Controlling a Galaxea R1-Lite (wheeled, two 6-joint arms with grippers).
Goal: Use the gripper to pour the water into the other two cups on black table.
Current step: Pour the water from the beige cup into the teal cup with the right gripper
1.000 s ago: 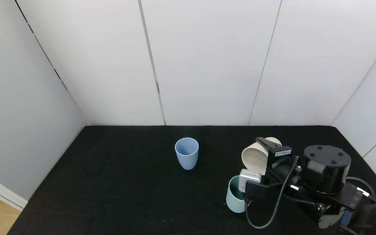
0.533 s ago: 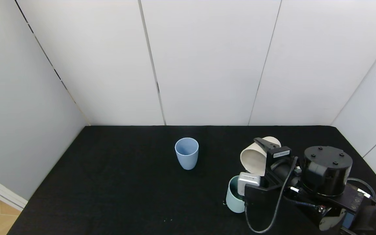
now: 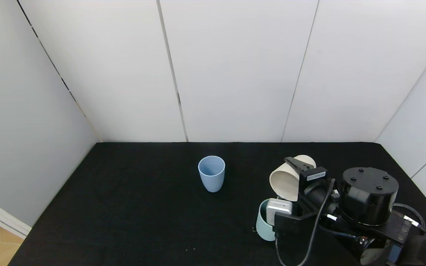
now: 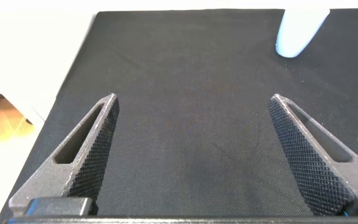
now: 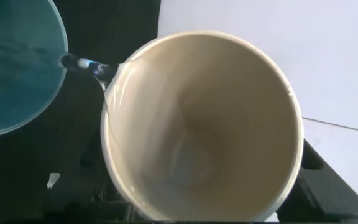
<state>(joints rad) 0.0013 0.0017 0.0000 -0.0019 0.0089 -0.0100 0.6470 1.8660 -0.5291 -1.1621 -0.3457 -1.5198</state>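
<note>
My right gripper [image 3: 295, 173] is shut on the cream-beige cup [image 3: 285, 181] and holds it tipped on its side above the mint-teal cup [image 3: 263, 223] at the right front of the black table [image 3: 142, 207]. In the right wrist view water [image 5: 86, 64] runs from the cream cup's [image 5: 204, 124] lip into the teal cup [image 5: 14, 68]. The periwinkle blue cup [image 3: 211, 173] stands upright at mid table, apart from both; it also shows in the left wrist view [image 4: 298, 31]. My left gripper [image 4: 194, 106] is open and empty over bare table.
White wall panels [image 3: 235, 70] enclose the table at the back and both sides. The table's left edge [image 3: 56, 199] drops to a wooden floor. My right arm's bulky joint [image 3: 368, 195] and cable fill the right front corner.
My right gripper has shifted slightly left and toward the front, and the cream cup has tipped a little further over the teal cup. The blue cup has not moved.
</note>
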